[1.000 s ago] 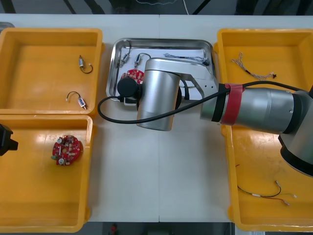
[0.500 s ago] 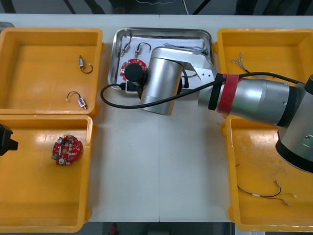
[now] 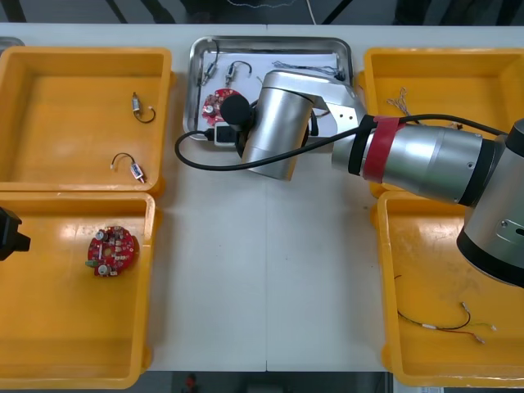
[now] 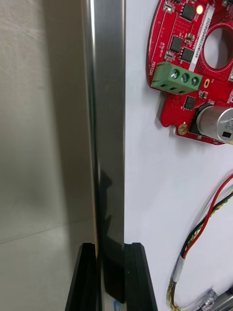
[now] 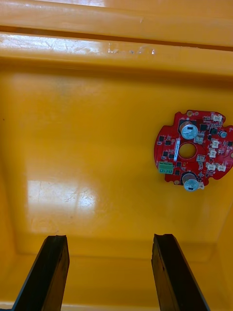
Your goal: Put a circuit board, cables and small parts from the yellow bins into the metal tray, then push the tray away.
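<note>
- Right gripper [image 4: 110, 284]: fingers [image 4: 85, 282] clamped on the tray [image 4: 109, 146] rim; a board [image 4: 194, 63] and a cable [image 4: 201, 228] lie inside.
- In the front view the tray sits top centre.
- Left gripper [image 5: 109, 272]: fingers [image 5: 48, 272] apart above the lower-left bin [image 5: 73, 146], which holds a second board [image 5: 191, 148].

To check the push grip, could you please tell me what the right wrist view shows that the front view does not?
Right wrist view: the right gripper shut on the metal tray at its rim, plus the green connector on the circuit board. Front view: the four yellow bins, a second board in the near left one, and the left gripper parked there. Shared: the tray, its board and cables.
</note>
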